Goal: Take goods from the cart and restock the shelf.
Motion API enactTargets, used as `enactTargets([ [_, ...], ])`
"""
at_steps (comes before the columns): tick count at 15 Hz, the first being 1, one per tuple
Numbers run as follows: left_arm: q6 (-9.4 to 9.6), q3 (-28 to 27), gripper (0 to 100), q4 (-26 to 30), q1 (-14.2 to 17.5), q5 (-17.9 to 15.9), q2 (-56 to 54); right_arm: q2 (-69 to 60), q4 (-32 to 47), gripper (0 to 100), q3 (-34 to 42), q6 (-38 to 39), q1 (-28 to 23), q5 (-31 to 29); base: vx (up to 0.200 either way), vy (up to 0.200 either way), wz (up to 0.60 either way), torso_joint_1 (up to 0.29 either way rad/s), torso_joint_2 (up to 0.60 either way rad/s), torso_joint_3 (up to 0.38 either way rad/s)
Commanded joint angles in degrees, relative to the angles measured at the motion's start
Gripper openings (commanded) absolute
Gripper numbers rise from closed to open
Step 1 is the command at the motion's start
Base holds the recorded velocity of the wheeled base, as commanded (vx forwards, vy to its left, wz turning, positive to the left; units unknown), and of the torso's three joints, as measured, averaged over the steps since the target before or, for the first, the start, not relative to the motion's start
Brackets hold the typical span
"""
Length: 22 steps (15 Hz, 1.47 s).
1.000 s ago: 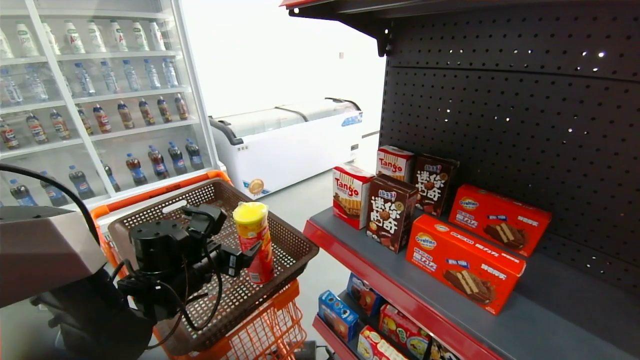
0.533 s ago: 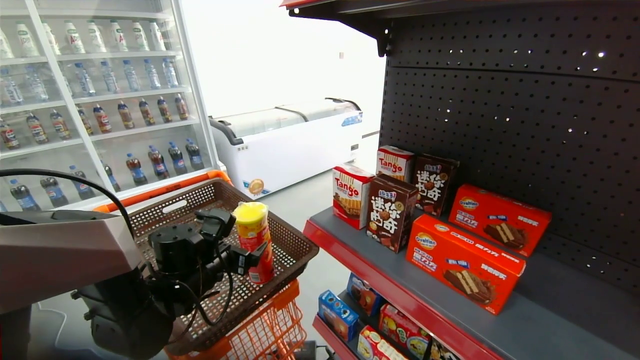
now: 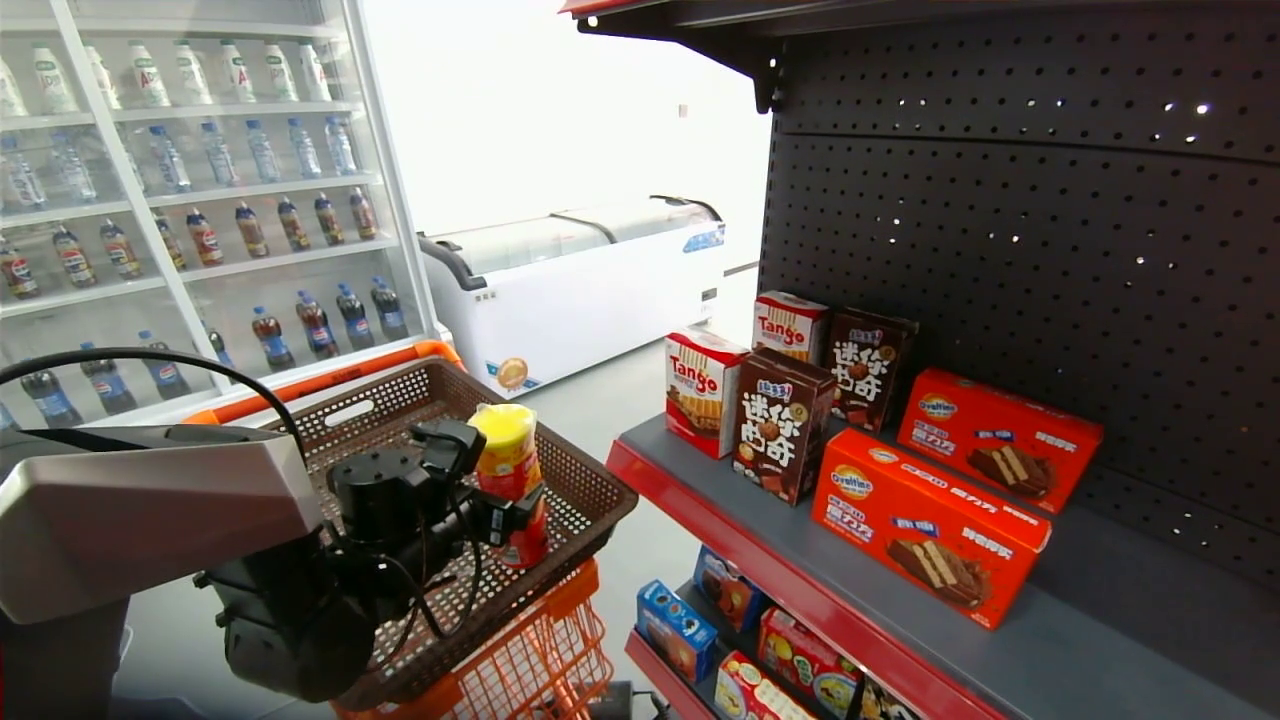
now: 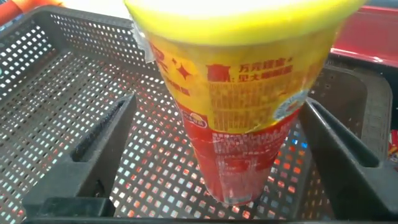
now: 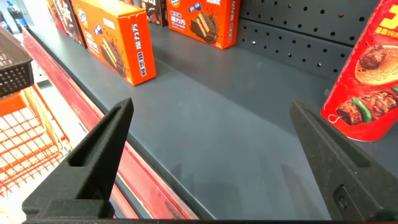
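Yellow-lidded red chip can [image 3: 510, 470] is standing upright in the brown basket [image 3: 585, 480] atop the orange cart [image 3: 540, 660]. Left gripper [image 4: 217, 118] is straddling it, fingers spread. Right gripper [image 5: 211, 109] is hanging spread wide over the grey shelf [image 5: 236, 149].

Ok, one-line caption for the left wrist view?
Open left gripper straddles the upright yellow-lidded red canister in the brown cart basket, fingers on either side.

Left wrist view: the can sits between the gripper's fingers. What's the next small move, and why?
Probably close the left gripper on the can. It stands upright in the brown basket, between the open fingers, with a gap on each side, so nothing grips it yet.
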Motion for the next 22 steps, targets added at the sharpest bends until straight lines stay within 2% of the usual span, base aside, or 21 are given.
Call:
enactTargets([
  [1,-0.01,-0.79,100,0.00,0.07,0.04,0.89,-0.02,0.00,100,0.00,-0.02,0.01,-0.01,0.000,0.000,0.00,0.000,0.00,0.000],
  [7,-0.01,-2.20,100,-0.09,-0.11,-0.05,2.65,-0.02,0.00,100,0.00,-0.02,0.01,-0.01,0.000,0.000,0.00,0.000,0.00,0.000],
  [8,-0.10,-2.28,0,-0.17,-0.02,0.04,2.83,-0.02,0.00,100,0.00,-0.02,0.01,-0.01,0.000,0.000,0.00,0.000,0.00,0.000],
  [13,0.43,-2.90,0,-0.09,-0.02,1.18,2.56,-0.02,0.00,100,0.00,-0.02,0.01,-0.01,0.000,0.000,0.00,0.000,0.00,0.000],
  [15,0.52,-4.22,0,0.18,-0.02,6.10,0.54,-0.02,0.00,100,0.00,-0.02,0.01,-0.01,0.000,0.000,0.00,0.000,0.00,0.000],
  [16,0.25,-4.22,0,0.18,0.07,6.01,-0.43,-0.02,0.00,100,0.00,-0.02,0.01,-0.01,0.000,0.000,0.00,0.000,0.00,0.000],
  [17,-0.01,-4.22,0,1.58,0.16,5.13,-3.33,-0.02,0.00,100,0.00,-0.02,0.01,-0.01,0.000,0.000,0.00,0.000,0.00,0.000],
  [19,-0.01,-4.22,0,8.79,0.16,3.29,-9.04,-0.02,0.00,100,0.00,-0.02,0.01,-0.01,0.000,0.000,0.00,0.000,0.00,0.000],
  [20,-0.10,-4.83,0,14.94,0.25,0.21,-15.02,-0.02,0.00,100,0.00,-0.02,0.01,-0.01,0.000,0.000,0.00,0.000,0.00,0.000],
  [21,-0.19,-6.06,0,18.64,0.68,-3.65,-18.53,-0.02,0.00,100,0.00,-0.02,0.01,-0.01,0.000,0.000,0.00,0.000,0.00,0.000],
  [22,-0.01,-6.94,0,22.06,1.56,-4.88,-20.90,-0.02,0.00,100,0.00,-0.02,0.01,-0.01,0.000,0.000,0.00,0.000,0.00,0.000],
])
